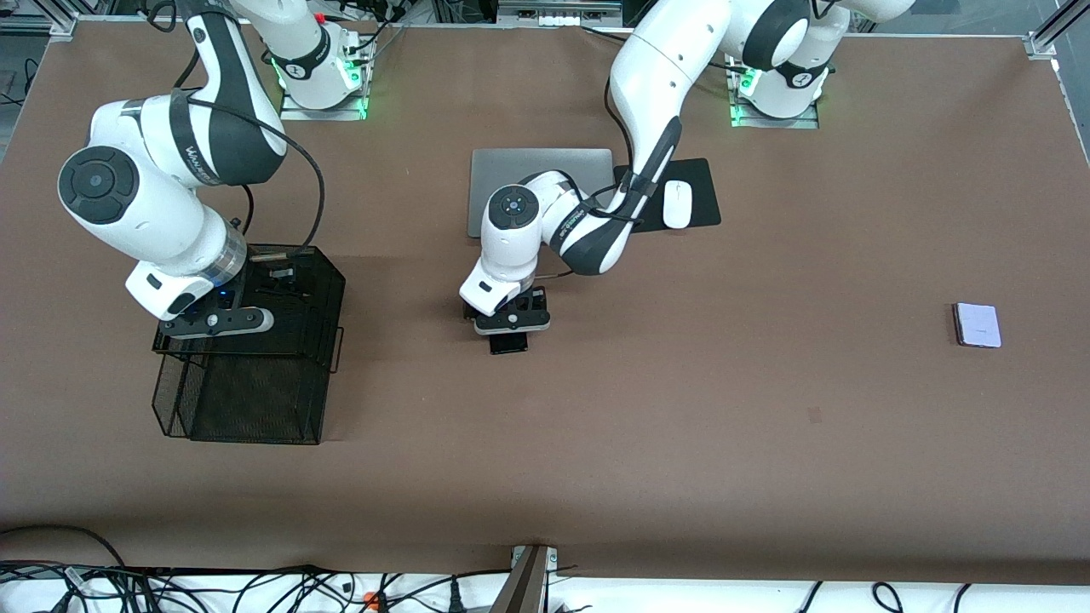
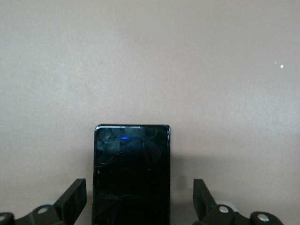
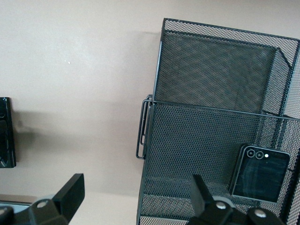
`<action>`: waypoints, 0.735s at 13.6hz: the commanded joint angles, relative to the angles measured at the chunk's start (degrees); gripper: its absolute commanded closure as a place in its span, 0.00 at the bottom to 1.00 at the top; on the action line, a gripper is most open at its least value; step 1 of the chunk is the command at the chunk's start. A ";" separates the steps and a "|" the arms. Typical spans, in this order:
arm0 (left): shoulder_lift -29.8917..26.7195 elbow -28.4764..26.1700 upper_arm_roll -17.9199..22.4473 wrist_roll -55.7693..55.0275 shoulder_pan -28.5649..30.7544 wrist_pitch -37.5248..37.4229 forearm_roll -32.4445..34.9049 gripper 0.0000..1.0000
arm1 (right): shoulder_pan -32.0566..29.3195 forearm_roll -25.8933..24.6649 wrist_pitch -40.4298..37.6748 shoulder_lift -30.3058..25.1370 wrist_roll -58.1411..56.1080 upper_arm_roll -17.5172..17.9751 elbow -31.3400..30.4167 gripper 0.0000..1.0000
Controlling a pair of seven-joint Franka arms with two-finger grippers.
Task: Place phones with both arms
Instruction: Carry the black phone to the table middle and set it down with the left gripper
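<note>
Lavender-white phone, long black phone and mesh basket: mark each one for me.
lavender-white phone [image 1: 977, 324], front view, middle of its back.
long black phone [image 2: 131, 173], left wrist view, middle of its glass face.
mesh basket [image 3: 206, 136], right wrist view, its mesh wall.

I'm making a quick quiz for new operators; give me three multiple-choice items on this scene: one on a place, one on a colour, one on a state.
1. Where does the small black phone lie?
A on the laptop
B in the mesh basket
C on the mouse pad

2. What colour is the mouse?
A white
B red
C blue

3. How is the left claw?
A shut on a phone
B open astride the long black phone
C holding the mouse

B: right wrist view shows it in the basket.
A: plainly white.
B: fingers stand apart, clear of the phone.
</note>
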 commanded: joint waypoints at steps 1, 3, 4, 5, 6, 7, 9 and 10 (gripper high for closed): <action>-0.36 4.17 0.90 -0.58 1.52 -5.37 -1.14 0.00 | 0.49 0.99 -0.99 0.56 0.59 0.02 1.28 0.00; -3.16 6.46 -0.41 0.29 5.38 -13.01 -1.67 0.00 | 2.06 1.08 -0.90 0.64 0.15 0.02 1.28 0.00; -5.79 5.95 -0.94 2.21 7.23 -16.27 -2.63 0.00 | 3.73 1.34 -0.90 1.25 0.50 0.02 1.45 0.00; -7.82 5.33 -1.03 4.84 8.73 -20.04 -3.07 0.00 | 4.87 2.13 -0.64 1.95 2.33 0.02 2.33 0.00; -8.80 4.63 -1.03 7.22 9.61 -25.04 -3.25 0.00 | 5.67 3.18 -0.90 3.27 5.48 0.02 3.81 0.00; -9.76 3.41 -0.95 9.50 11.45 -30.31 -3.17 0.00 | 7.16 5.02 -0.90 4.50 8.82 0.63 5.40 0.00; -12.05 -1.41 -0.68 16.87 14.62 -37.63 -2.47 0.00 | 9.18 10.11 -0.90 8.36 13.66 1.94 9.17 0.00; -13.89 -5.10 -0.51 21.08 16.89 -39.49 -2.20 0.00 | 9.80 12.74 -0.55 10.47 15.42 2.56 10.67 0.00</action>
